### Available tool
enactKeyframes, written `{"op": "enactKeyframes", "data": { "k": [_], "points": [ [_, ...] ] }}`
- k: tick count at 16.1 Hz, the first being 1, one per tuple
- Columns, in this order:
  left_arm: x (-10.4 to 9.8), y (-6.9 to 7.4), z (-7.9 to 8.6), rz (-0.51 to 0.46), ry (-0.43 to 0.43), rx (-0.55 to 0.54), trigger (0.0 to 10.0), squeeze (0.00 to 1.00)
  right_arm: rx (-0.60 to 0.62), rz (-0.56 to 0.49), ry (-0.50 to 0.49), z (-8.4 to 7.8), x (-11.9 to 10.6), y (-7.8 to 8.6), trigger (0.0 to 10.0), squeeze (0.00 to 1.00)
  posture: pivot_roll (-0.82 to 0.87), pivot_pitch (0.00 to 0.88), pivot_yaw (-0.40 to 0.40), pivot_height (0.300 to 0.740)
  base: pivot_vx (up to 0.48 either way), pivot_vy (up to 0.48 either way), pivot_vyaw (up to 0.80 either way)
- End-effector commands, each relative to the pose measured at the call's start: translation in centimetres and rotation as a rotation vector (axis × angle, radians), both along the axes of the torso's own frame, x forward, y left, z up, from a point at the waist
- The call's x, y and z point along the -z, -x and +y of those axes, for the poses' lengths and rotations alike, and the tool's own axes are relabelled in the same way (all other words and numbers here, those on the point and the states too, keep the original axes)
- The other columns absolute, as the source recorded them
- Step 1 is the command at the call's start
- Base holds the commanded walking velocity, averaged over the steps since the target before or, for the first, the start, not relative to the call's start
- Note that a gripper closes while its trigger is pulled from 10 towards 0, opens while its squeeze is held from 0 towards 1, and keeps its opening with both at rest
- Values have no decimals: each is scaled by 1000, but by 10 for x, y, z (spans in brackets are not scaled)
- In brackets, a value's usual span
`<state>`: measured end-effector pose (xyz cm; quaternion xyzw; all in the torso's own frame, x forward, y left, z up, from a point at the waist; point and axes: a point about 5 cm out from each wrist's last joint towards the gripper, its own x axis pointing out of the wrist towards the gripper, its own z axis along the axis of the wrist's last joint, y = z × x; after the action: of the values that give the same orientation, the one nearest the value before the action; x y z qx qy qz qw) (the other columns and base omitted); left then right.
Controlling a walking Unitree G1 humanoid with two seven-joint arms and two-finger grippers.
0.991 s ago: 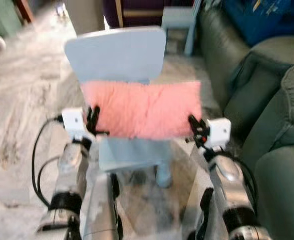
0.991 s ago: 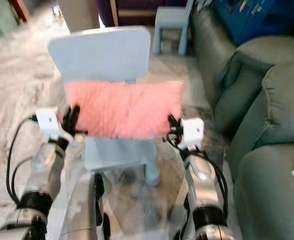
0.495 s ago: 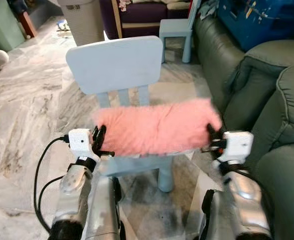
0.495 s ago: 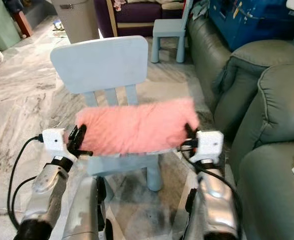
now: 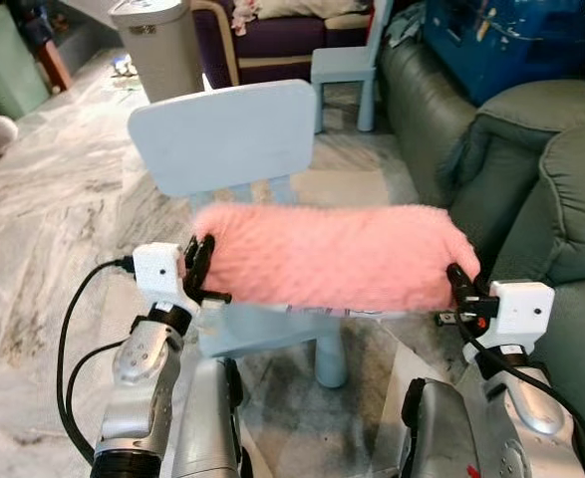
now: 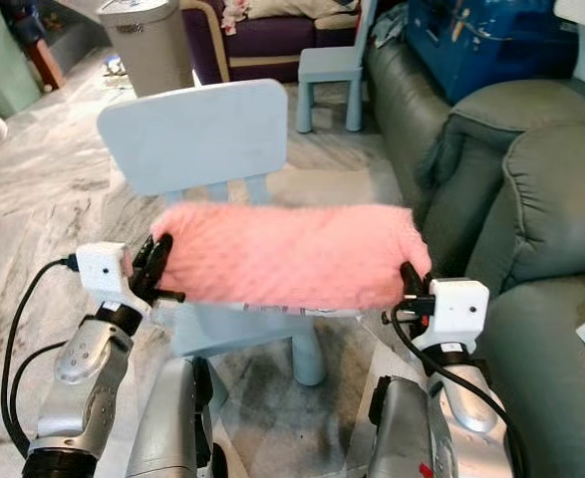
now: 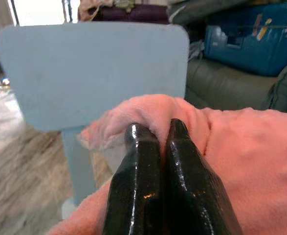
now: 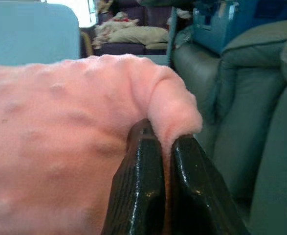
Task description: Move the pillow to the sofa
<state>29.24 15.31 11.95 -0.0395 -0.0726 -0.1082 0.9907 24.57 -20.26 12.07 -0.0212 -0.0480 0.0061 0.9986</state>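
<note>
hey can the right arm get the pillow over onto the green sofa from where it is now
Probably yes. The right gripper is shut on the pink pillow's end, right beside the sofa, with nothing between them. But the left gripper grips the other end, so both arms must swing together.

Fuzzy pink pillow [image 5: 332,256] is stretched out sideways, lifted off the seat, pinched at both ends. Grey-green sofa [image 5: 561,179] sits just off to the right, not touching it.

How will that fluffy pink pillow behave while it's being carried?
The pillow is probably soft and light: its corners bunch where the left gripper and right gripper pinch it. Held by both ends, it barely sags, so it likely keeps shape.
</note>
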Motion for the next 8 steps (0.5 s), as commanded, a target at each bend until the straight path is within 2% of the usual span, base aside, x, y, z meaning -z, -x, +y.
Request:
{"op": "enactKeyframes", "data": {
  "k": [1, 2, 3, 4, 6, 8],
  "points": [
    [0, 3, 3, 6, -39, -15, 7333, 0, 19, -32, 5, 4, -10, -2, 0, 0, -192, 0, 90, 489, 0, 0, 0],
    [8, 5, 7, 50, -62, -38, 10000, 0, 35, -20, 4, 9, -9, -6, 1412, 0, -184, 0, 79, 489, 0, 0, 0],
    [10, 6, 8, 60, -65, -46, 10000, 0, 36, -7, 7, 12, -8, -7, 4980, 0, -182, 0, 76, 489, 0, 0, 0],
    [13, 5, 10, 85, -77, -60, 10000, 0, 38, 13, 12, 14, -6, -8, 10000, 0, -180, 0, 74, 489, 0, 0, 0],
    [12, 4, 8, 94, -59, -78, 10000, 0, 50, 23, -17, 20, -7, -13, 10000, 0, -176, 0, 63, 489, 0, 0, 0],
    [13, 4, 6, 98, -50, -81, 10000, 0, 28, 14, 6, 26, -11, -18, 10000, 0, -176, 0, 60, 489, 0, 0, 0]
  ]
}}
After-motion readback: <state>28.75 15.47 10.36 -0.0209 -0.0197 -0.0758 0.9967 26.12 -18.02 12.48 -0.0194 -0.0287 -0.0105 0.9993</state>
